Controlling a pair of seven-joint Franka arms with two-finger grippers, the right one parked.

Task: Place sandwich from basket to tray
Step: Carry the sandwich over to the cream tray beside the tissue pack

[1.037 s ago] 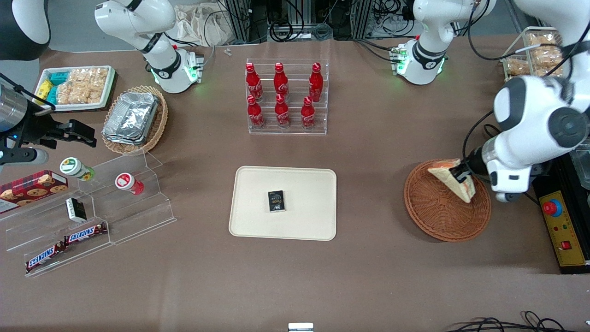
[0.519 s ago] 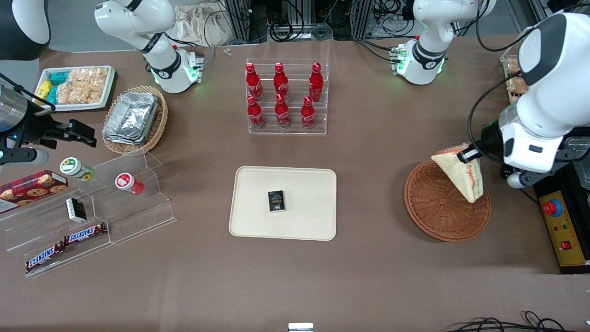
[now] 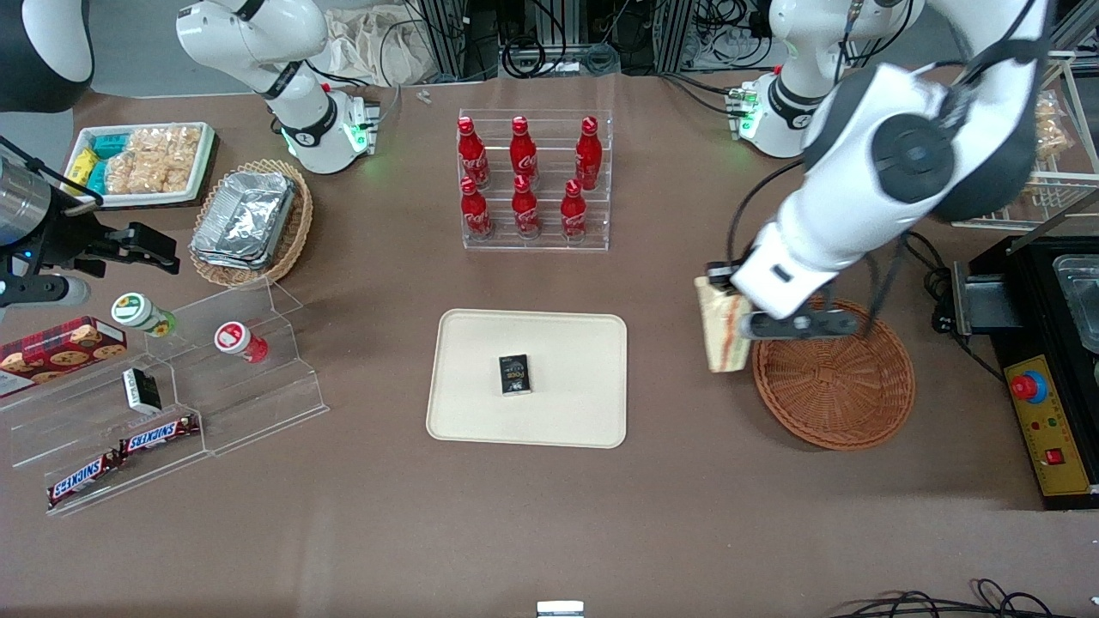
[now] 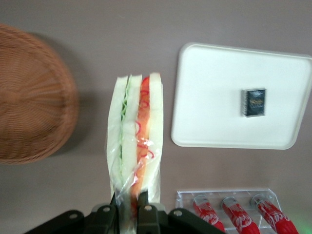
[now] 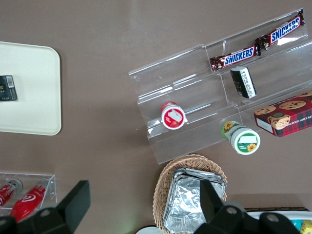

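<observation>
While gripping the sandwich (image 4: 134, 141), the end effector (image 4: 129, 209) hangs between basket (image 3: 837, 395) and tray (image 3: 584, 412).

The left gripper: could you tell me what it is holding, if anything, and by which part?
The gripper is shut on the sandwich, pinching one end of the wedge across its bread faces, in the air between basket and tray.

White sandwich (image 4: 134, 136) with orange and green filling, orange-brown woven basket (image 3: 837, 386), cream tray (image 3: 558, 421).

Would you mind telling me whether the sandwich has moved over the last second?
Yes. Held by the gripper, the sandwich has left the basket and travelled toward the tray; it now hangs above bare table between the two.
</observation>
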